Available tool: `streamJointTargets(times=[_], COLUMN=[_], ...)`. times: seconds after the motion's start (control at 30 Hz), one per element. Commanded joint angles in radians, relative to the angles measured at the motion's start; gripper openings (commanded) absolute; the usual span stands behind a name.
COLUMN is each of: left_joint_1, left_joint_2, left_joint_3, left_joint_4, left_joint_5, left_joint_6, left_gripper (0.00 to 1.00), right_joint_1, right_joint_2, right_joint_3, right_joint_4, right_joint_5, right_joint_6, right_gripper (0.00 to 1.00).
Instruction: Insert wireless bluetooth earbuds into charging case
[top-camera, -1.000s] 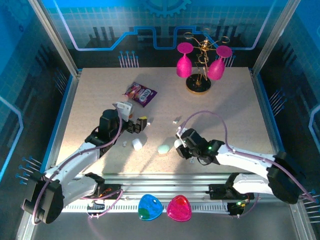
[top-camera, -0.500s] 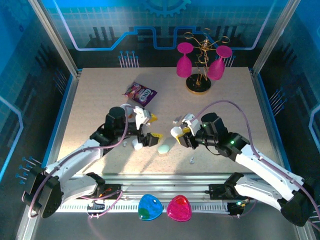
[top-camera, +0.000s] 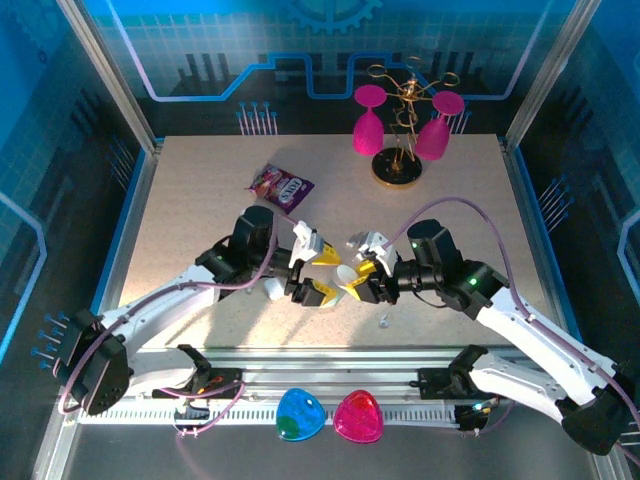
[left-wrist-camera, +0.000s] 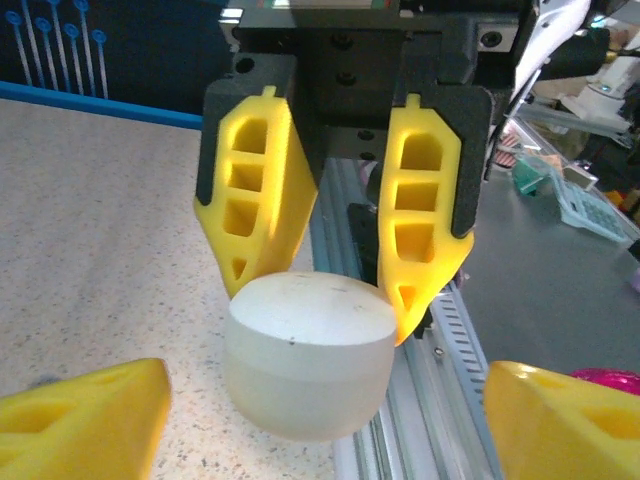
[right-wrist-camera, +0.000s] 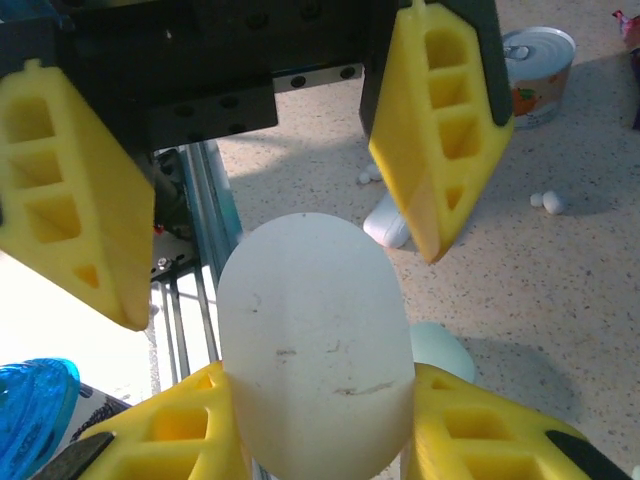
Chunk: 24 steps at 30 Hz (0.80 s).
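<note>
Pinching white case (right-wrist-camera: 315, 340) mid-table (top-camera: 450, 200), right gripper (top-camera: 358, 282), left gripper (top-camera: 322, 274) wide, apparently clear.

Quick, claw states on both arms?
Left claw: open, flanking the rounded white plastic case.
Right claw: closed on that case.

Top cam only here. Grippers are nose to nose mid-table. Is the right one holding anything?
Observer: Yes. The right gripper is shut on a white case, clamped at its lower end in the right wrist view.
Operator: Left touching it?
Observer: No. The left gripper is open and straddles the case's free end, with a gap on each side.
Operator: Lid open?
Observer: It looks closed. Both wrist views show a smooth shell with only a faint seam and no cavity.
</note>
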Motion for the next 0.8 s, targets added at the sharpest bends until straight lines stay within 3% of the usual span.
streamJointTargets(times=[0.0, 0.43, 0.67, 0.77], left_joint_1=[-0.011, -0.013, -0.015, -0.014], left_joint_2=[0.014, 0.034, 0.038, 0.032], left_joint_3=[0.041, 0.057, 0.061, 0.058], left_joint_4=[-0.057, -0.077, -0.075, -0.072], left_joint_5=[0.065, 0.069, 0.078, 0.075], left_joint_6=[0.051, 0.063, 0.063, 0.063], left_gripper=[0.76, 0.46, 0.41, 0.52], right_joint_1=[-0.01, -0.012, -0.013, -0.015], right_joint_2=[-0.002, 0.005, 0.012, 0.015], right_joint_3=[0.023, 0.004, 0.002, 0.001], right_joint_4=[0.005, 0.046, 0.05, 0.049], right_joint_5=[-0.054, -0.076, -0.075, -0.073], right_joint_6=[-0.02, -0.014, -0.016, -0.018], right_gripper=[0.27, 0.26, 0.26, 0.25])
